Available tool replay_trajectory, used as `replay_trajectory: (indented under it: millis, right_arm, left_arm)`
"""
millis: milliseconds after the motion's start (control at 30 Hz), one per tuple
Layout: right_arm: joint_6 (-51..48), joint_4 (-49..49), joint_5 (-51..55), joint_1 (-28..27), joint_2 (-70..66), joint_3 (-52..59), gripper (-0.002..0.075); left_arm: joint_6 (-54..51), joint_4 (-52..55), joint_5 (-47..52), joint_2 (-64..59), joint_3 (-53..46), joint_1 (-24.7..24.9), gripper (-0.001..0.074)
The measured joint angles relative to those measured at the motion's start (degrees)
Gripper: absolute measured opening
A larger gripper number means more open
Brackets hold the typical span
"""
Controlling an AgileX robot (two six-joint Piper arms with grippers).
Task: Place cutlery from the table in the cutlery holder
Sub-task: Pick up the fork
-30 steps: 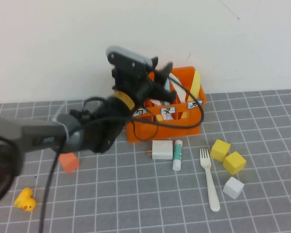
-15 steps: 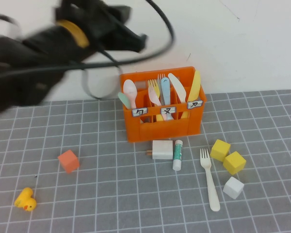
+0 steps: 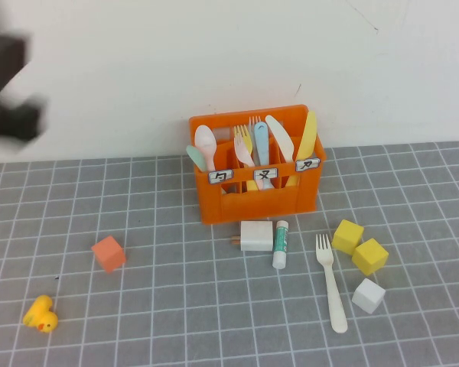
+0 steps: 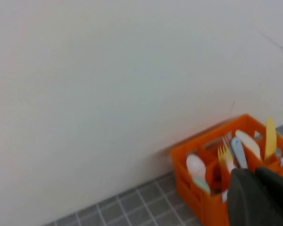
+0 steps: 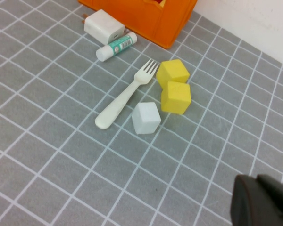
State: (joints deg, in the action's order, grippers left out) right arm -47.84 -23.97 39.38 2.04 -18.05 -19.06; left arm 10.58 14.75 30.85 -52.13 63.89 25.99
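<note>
The orange cutlery holder (image 3: 256, 200) stands at the back of the grey gridded table (image 3: 176, 306), with several utensils upright in it. A pale blue utensil (image 3: 260, 145) stands in its middle compartment. The cream-white fork (image 3: 330, 287) lies on the table to the front right, also in the right wrist view (image 5: 125, 96). My left gripper (image 4: 254, 172) is shut and empty, raised to the left of the holder (image 4: 203, 202); in the high view it is a dark blur (image 3: 8, 84) at the left edge. My right gripper (image 5: 257, 181) is shut and empty above the table.
A white charger block (image 3: 255, 235) and a white-and-green tube (image 3: 280, 243) lie in front of the holder. Two yellow cubes (image 3: 358, 246) and a white cube (image 3: 367, 295) sit beside the fork. An orange cube (image 3: 108, 253) and a yellow duck (image 3: 40, 314) are at the left.
My left arm has lifted off the holder and swung up and far to the left. The pale blue utensil now stands free in the holder.
</note>
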Motion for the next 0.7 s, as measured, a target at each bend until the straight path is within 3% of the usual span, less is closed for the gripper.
replay_trajectory:
  millis: [267, 500, 700]
  right_arm:
    - [-0.1, 0.0, 3.8, 0.0, -1.1, -2.3, -0.0003]
    - [2.9, -1.5, 13.4, 0.0, -13.3, -16.7, -0.0003]
    - [-1.2, -5.1, 16.1, 0.0, -29.7, -29.5, -0.0003]
  left_arm:
    - [8.5, 1.7, 4.2, 22.8, -18.1, 0.0, 0.0001]
    - [16.7, 2.2, 6.4, 39.0, -34.3, 0.0, 0.0001]
    - [17.8, 1.8, 7.1, 45.6, -44.3, 0.0, 0.0001]
